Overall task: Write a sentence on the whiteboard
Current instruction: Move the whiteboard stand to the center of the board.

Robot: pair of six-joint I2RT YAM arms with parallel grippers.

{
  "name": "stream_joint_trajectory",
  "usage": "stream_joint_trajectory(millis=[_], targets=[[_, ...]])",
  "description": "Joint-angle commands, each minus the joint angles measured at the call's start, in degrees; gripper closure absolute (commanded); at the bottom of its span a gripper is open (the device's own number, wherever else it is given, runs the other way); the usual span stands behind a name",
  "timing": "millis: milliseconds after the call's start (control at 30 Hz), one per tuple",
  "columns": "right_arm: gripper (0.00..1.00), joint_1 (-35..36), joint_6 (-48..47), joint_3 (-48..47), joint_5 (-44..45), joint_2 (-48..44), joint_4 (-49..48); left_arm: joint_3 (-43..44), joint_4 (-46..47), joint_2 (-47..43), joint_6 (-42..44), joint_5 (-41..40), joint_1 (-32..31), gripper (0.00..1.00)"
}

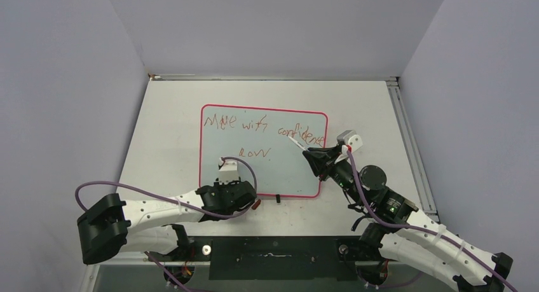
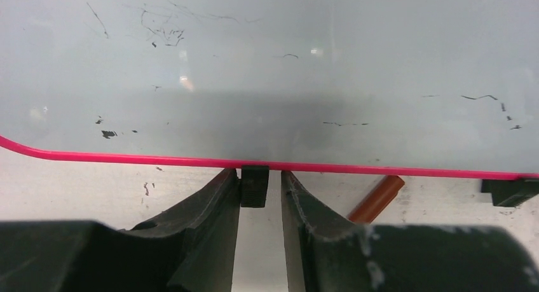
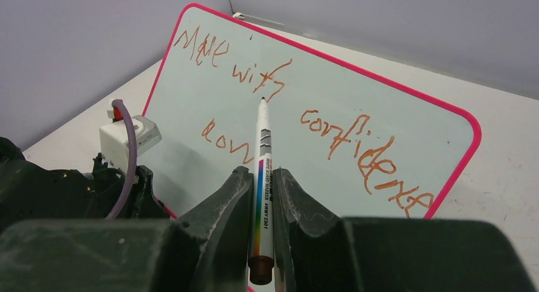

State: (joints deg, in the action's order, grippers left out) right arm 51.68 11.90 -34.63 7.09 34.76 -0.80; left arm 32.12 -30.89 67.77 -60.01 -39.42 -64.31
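Note:
The whiteboard (image 1: 279, 168) stands tilted on the table, pink-rimmed. The sentence (image 1: 254, 123) reads "Move with confidence" in shaky red-brown letters, with "now" beneath it; the right wrist view shows the sentence (image 3: 254, 82) too. My right gripper (image 1: 316, 157) is shut on a white marker (image 3: 262, 158) whose tip hangs over the whiteboard (image 3: 330, 101) between "with" and "confidence". My left gripper (image 2: 260, 174) sits at the board's near rim astride a small black foot (image 2: 254, 187). Its left finger touches the foot and a gap shows on the right, so it stands open.
A red-brown marker cap (image 2: 376, 200) lies on the table just right of the left gripper, also seen as the cap (image 1: 255, 203). A second black foot (image 1: 278, 197) sticks out from the near rim. A metal rail (image 1: 407, 139) runs along the table's right edge. Walls close in on three sides.

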Motion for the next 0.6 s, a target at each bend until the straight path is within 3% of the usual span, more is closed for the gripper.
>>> stream_joint_trajectory(millis=[0,467,567], targets=[[0.93,-0.27,0.75,0.18,0.40,0.55,-3.50,3.39,3.18,-2.06,0.11,-2.53,0.42,0.71],[0.93,-0.27,0.83,0.19,0.23,0.55,-3.92,2.64,-1.67,-7.97,0.45,-0.47,-0.72,0.57],[0.93,-0.27,0.76,0.09,0.35,0.31,-3.82,2.80,-1.96,-9.65,4.20,1.02,-2.56,0.53]])
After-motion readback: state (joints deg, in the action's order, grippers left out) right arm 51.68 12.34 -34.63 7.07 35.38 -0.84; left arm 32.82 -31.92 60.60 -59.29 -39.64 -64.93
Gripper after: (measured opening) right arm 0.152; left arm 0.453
